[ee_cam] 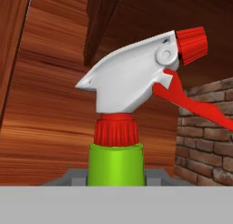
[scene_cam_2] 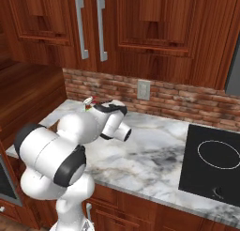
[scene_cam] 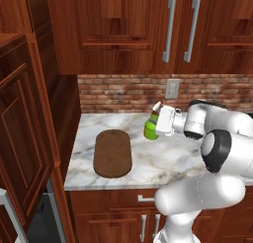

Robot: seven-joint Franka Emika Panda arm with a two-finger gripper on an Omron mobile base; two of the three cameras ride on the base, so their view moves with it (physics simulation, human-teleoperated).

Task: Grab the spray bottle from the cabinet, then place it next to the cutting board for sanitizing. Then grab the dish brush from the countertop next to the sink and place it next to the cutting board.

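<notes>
Left base view, claw: I see my claw (scene_cam: 157, 123) pointing left over the countertop (scene_cam: 163, 155), closed partway onto the spray bottle (scene_cam: 151, 125), which hangs tilted in its grasp clear above the marble.
Left base view, cutting board: the cutting board (scene_cam: 112, 153) lies flat below and to the left of the claw, near it but apart from the bottle; bare marble shows between the board's right edge and the spot under the claw.
Left base view, edges: the counter's front edge runs nearer to me than the claw; its left end meets the tall cabinet (scene_cam: 22, 133), whose panelled door stands swung out well left of the claw.
Left base view, room: brick backsplash (scene_cam: 118, 91) with a wall outlet (scene_cam: 172, 88) just behind and above the claw; upper wall cabinets (scene_cam: 148, 24) overhead.

Right base view, claw: my own arm hides most of the claw; the bottle's white and red nozzle (scene_cam_2: 88, 101) peeks out just past the wrist. I cannot tell the jaw gap from here.
Right base view, open room: wide bare marble stretches to the right of the claw as far as a black cooktop (scene_cam_2: 213, 162), well apart.

Hand view, bottle: the white trigger head (ee_cam: 129, 77), red tip and red collar rise over the lime-green body (ee_cam: 116, 164), upright in this frame and right in front of the claw.
Hand view, beyond: dark wood behind, brick to the right.
</notes>
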